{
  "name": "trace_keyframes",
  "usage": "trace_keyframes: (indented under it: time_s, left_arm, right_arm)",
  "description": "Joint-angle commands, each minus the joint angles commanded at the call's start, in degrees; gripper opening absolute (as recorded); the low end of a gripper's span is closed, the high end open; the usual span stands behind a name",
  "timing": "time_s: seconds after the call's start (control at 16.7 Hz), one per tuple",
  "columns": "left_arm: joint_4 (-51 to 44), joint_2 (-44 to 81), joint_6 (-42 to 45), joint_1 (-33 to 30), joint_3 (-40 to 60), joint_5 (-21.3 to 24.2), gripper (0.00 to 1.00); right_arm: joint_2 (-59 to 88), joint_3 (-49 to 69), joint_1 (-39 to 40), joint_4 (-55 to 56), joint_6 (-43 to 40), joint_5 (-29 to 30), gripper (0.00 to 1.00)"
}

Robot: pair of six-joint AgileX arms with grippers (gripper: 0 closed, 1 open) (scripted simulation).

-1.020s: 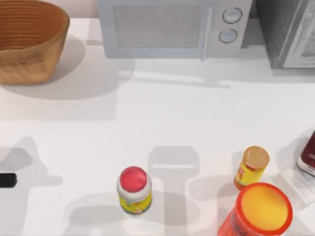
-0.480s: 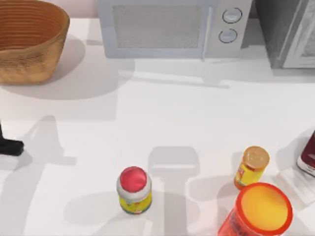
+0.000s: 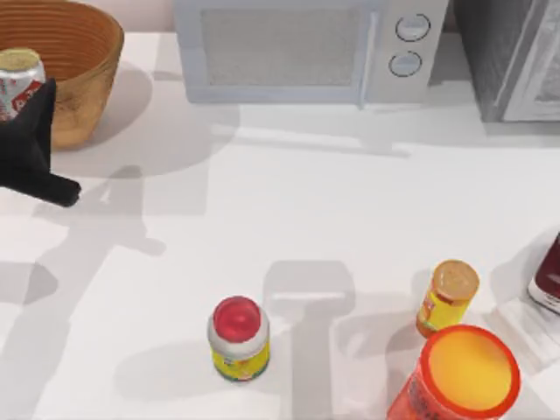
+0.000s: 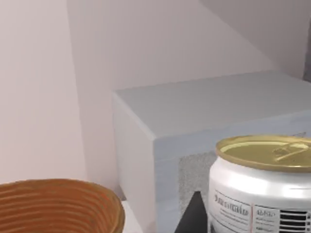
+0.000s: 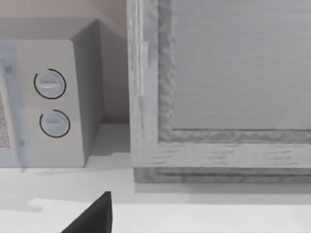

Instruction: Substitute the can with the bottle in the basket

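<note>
Top view: left gripper [image 3: 26, 131] has risen beside the basket [image 3: 87, 52], clamped on the can [image 3: 19, 79], only the gripper's tip in view a second ago. Can now lifted out over basket's edge; bottle [image 3: 238, 337] still waits at the front of the table. Right gripper's state can't be told.

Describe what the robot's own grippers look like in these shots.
The left gripper is plain matte black, an angular, faceted shape tapering to a blunt tip, with no visible markings or cables. In the left wrist view, one black wedge-shaped finger shows. The right wrist view shows a similar black pointed finger.
</note>
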Motion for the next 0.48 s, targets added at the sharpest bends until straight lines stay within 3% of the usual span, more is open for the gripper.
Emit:
trace_keyframes:
  time_s: [0.48]
  left_arm:
    - [11.85,20.3,0.17,-3.48,8.05,7.78,0.0]
  right_arm:
    - [0.0,0.0,0.0,0.0,0.0,0.0,1.0]
